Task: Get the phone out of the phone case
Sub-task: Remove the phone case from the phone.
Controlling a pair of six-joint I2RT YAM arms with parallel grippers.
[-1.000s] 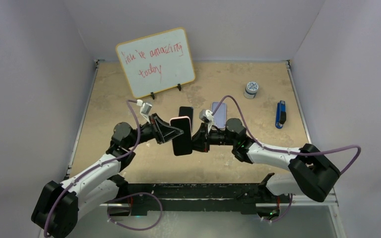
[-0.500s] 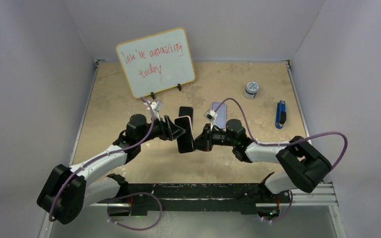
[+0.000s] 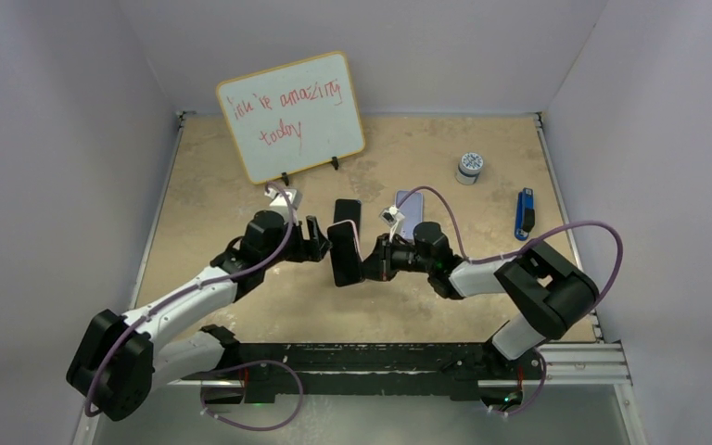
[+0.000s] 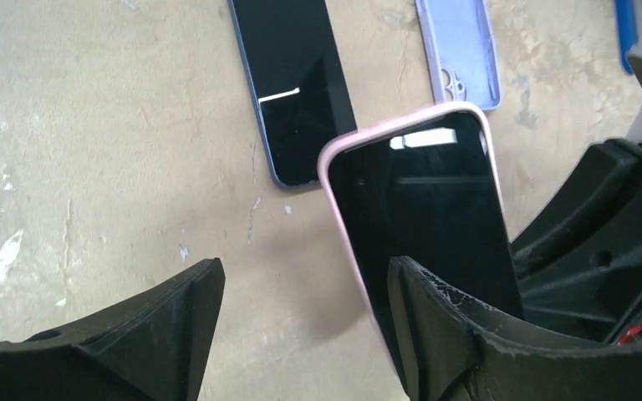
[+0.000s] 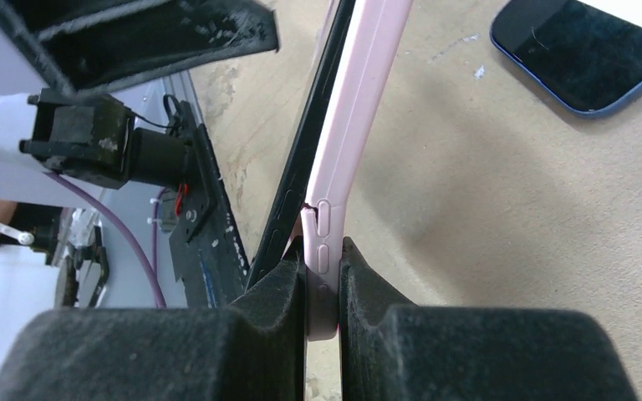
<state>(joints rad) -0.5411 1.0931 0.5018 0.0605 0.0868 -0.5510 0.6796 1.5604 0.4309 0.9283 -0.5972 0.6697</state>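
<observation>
A black phone [image 4: 422, 217] sits in a pink case [image 4: 334, 180], held on edge above the table's middle [image 3: 345, 252]. My right gripper [image 5: 322, 255] is shut on the case's side rim [image 5: 359, 109]. There the phone's dark edge [image 5: 305, 159] stands peeled away from the case. My left gripper [image 4: 305, 271] is open just left of the phone [image 3: 320, 243]. Bare table shows between its fingers, and its right finger overlaps the screen's lower part.
A second dark phone [image 3: 347, 211] and an empty lilac case [image 3: 410, 213] lie flat just behind the held phone. A whiteboard [image 3: 292, 116] stands at the back left. A small round tin [image 3: 469, 167] and a blue tool [image 3: 524, 213] lie at the right.
My left gripper has opened and let go of the phone. Both wrists moved down, carrying the cased phone with the right gripper.
</observation>
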